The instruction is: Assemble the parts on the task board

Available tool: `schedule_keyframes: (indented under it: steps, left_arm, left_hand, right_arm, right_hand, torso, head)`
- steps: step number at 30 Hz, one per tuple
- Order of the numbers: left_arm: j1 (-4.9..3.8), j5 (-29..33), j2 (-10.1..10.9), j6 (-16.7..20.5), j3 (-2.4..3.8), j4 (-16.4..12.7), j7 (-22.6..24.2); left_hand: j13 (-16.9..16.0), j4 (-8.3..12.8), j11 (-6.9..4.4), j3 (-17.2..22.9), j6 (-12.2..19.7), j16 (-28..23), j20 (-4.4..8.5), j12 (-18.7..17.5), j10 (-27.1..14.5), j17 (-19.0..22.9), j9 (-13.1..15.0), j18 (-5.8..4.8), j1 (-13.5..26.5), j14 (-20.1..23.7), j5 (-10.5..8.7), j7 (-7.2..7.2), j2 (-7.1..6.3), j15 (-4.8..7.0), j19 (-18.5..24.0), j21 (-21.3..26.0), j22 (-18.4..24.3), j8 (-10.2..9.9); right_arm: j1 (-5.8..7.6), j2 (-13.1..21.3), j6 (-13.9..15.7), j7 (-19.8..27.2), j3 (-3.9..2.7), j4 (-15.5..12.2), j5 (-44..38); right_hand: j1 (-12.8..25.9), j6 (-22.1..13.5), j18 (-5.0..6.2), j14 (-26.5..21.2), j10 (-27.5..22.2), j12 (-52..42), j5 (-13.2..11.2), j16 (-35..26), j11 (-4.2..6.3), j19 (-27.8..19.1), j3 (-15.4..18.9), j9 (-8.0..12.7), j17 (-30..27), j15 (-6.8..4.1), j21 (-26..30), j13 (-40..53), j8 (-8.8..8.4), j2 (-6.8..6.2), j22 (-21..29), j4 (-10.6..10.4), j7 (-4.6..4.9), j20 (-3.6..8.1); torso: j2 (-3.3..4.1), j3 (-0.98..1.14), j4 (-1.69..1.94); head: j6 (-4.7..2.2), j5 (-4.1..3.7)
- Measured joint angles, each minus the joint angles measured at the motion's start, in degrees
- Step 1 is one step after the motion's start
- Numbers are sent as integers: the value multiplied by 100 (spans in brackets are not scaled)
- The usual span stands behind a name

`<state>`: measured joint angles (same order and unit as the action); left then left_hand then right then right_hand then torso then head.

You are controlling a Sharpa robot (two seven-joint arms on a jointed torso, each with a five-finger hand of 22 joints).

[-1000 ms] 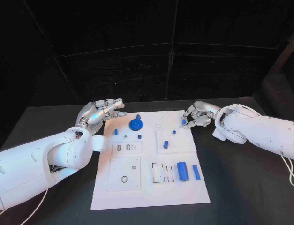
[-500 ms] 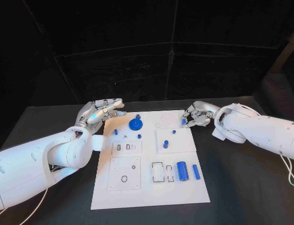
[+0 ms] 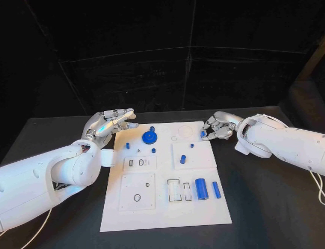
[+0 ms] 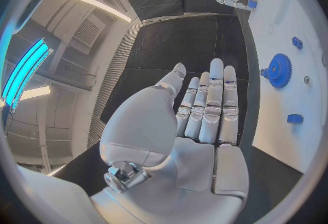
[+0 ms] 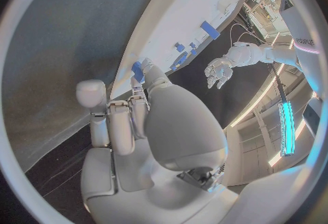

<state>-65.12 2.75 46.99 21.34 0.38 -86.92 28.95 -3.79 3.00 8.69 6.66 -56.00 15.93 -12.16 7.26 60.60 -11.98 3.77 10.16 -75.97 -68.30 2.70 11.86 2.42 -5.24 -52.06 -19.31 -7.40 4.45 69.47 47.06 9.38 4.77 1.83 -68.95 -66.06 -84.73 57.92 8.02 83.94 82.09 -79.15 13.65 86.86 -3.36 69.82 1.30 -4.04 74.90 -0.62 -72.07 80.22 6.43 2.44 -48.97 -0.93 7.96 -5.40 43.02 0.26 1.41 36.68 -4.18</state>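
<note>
The white task board (image 3: 162, 207) lies in the middle of the table. My right hand (image 3: 219, 128) hovers at the board's far right edge and pinches a small blue part (image 3: 204, 135) at its fingertips; the part (image 5: 139, 71) sits between thumb and fingers of that hand (image 5: 150, 120). My left hand (image 3: 111, 123) is held over the board's far left corner, fingers straight and together, holding nothing; its palm (image 4: 205, 109) faces the blue gear (image 4: 279, 70). The gear (image 3: 150, 137) stands on the board's far part.
Small blue pegs (image 3: 154, 150) and a short blue pin (image 3: 183, 159) stand around mid-board. A thick blue cylinder (image 3: 202, 189) and a slim blue bar (image 3: 216, 190) lie near the board's right side. Black tabletop (image 3: 274, 207) surrounds the board.
</note>
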Motion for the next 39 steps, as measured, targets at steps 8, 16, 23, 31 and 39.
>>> schedule_keyframes:
  steps: [8,16,23,31,39]
  left_arm:
    - [0,-1,20,0,0,8,-3]
    - [0,-1,23,0,0,10,-4]
    - [0,-1,32,0,0,13,-5]
    - [0,-2,68,0,0,-6,-6]
    - [-4,-2,62,-2,0,18,-7]
  left_hand:
    - [0,0,0,0,0,0,0,0,0,0,0,0,0,0,0,0,0,0,0,0,0,0]
    - [0,0,0,0,0,0,0,0,0,1,0,0,0,0,0,0,0,0,0,0,-1,0]
    - [0,0,0,0,0,0,0,0,0,1,0,0,0,0,0,0,0,0,0,0,-1,0]
    - [0,0,0,0,0,-29,0,0,0,1,0,0,0,0,0,0,0,0,0,0,-2,0]
    - [0,0,0,0,0,-29,0,0,0,-5,0,0,0,0,0,0,0,0,0,0,3,0]
  right_arm:
    - [0,-6,48,44,0,-16,-4]
    - [-1,-5,338,174,0,-85,12]
    - [-1,50,783,213,-1,-307,48]
    - [4,159,1226,-181,-4,-1081,-84]
    - [7,-110,1449,-888,-4,-1652,-380]
  right_hand:
    - [0,245,0,10,43,-42,-163,0,43,42,-210,8,0,-74,-65,150,68,93,-109,74,-57,42]
    - [74,295,0,10,62,-121,-16,34,104,124,-553,8,0,-135,-166,58,111,182,-261,198,-41,124]
    - [163,295,0,10,73,-122,127,65,114,144,-710,11,0,-135,-166,-12,109,203,-298,355,-39,144]
    - [417,298,0,0,114,-140,-47,66,155,144,-943,11,4,-165,-188,-507,109,51,-298,226,-40,144]
    - [528,302,0,0,154,-139,-69,66,195,145,-971,10,4,-165,-188,-542,109,11,-307,221,-42,145]
  torso:
    - [0,0,-1]
    - [0,0,-1]
    - [-1,1,5]
    - [-16,-17,9]
    - [-54,-45,13]
  head:
    - [13,5]
    - [18,-3]
    - [19,7]
    - [0,40]
    - [41,96]
